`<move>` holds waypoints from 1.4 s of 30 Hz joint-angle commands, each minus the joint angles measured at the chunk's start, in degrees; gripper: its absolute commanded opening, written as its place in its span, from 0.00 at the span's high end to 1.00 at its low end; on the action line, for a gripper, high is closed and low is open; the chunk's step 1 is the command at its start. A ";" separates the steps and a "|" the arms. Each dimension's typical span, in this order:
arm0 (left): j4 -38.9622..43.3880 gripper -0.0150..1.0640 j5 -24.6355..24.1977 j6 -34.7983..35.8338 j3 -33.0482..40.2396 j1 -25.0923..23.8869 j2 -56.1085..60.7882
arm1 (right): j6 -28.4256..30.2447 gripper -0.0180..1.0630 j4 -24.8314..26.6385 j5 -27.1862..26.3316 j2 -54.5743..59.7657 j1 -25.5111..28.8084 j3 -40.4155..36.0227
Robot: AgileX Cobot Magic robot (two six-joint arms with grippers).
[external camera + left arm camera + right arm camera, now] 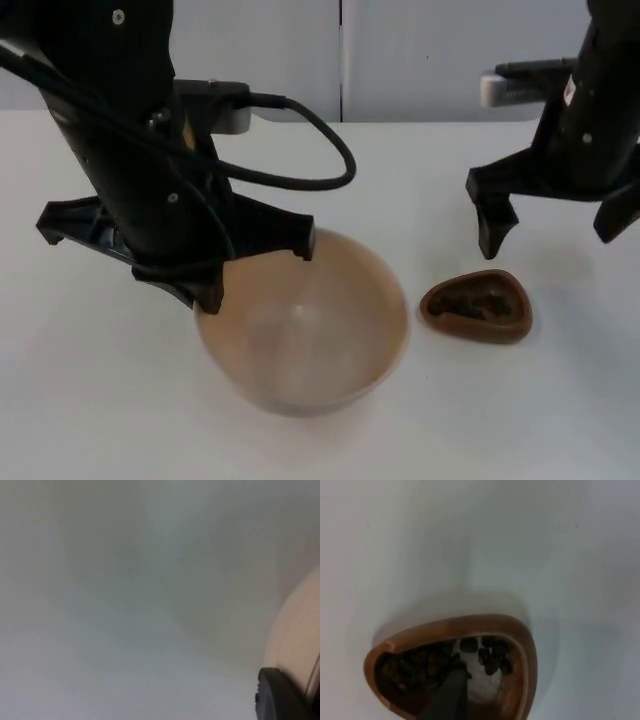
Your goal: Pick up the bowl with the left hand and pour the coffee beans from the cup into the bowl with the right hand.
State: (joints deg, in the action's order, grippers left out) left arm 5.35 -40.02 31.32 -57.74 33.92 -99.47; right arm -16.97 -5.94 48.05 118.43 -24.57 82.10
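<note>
Table (pixel 90 410): white top, runs back to the grey partition wall (pixel 450 60). You see it bare around the two task items.

Left arm (pixel 130 150): black, comes in from the upper left of the top view and leans over the left edge of the bowl.

Right arm (pixel 600 90): black, comes in from the upper right, hangs above the table behind the cup.

Bowl (pixel 310 335): tan, round, upright on the table, centre-front of the top view. Nothing visible inside. In the left wrist view you catch its pale curved wall (pixel 295 640).

Left gripper (pixel 258 270): fingers nearly shut. Both fingers sit by the bowl's left wall. One tip is against it at the rim; you can't tell whether the other touches too, or whether the rim is clamped between them. Left wrist view shows one black fingertip (pixel 280 695) right against the bowl wall.

Right gripper (pixel 555 235): fingers apart, holding nothing, up above the table, just behind and over the cup.

Cup (pixel 477 306): brown, rounded-triangle rim, upright on the table just right of the bowl, not touching it.

Coffee beans (pixel 470 303): dark, in the cup. Right wrist view shows them (pixel 420 670) heaped to one side w/ a pale patch of the cup's bottom showing.
</note>
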 commanded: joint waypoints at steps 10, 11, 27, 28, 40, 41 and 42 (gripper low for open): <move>1.57 0.99 1.44 3.65 0.28 0.25 0.65 | -2.95 0.04 -1.41 -2.48 4.14 -0.11 0.35; 1.57 0.99 1.44 3.65 0.28 0.25 0.65 | -3.12 0.05 -1.41 -2.76 4.59 -0.11 0.35; 1.57 0.99 1.80 3.63 0.28 0.25 0.65 | -4.59 0.21 -0.79 -5.15 7.49 -0.11 0.35; 1.57 0.99 1.80 3.63 0.28 0.25 0.65 | -4.59 0.21 -0.49 -5.15 7.49 -0.11 0.35; 1.57 0.99 1.80 3.63 0.28 0.25 0.65 | -4.59 0.21 0.09 -5.82 7.97 -0.11 0.35; 1.57 0.99 1.80 3.63 0.28 0.25 0.65 | -4.59 0.21 0.09 -5.82 8.20 -0.11 0.35; 1.57 0.99 1.90 3.63 0.28 0.25 0.65 | -4.59 0.21 0.09 -5.82 8.20 -0.11 0.35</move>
State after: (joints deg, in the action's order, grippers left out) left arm 6.65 -38.69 34.41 -57.74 33.92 -99.47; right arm -21.24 -5.98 42.66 126.45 -24.57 82.10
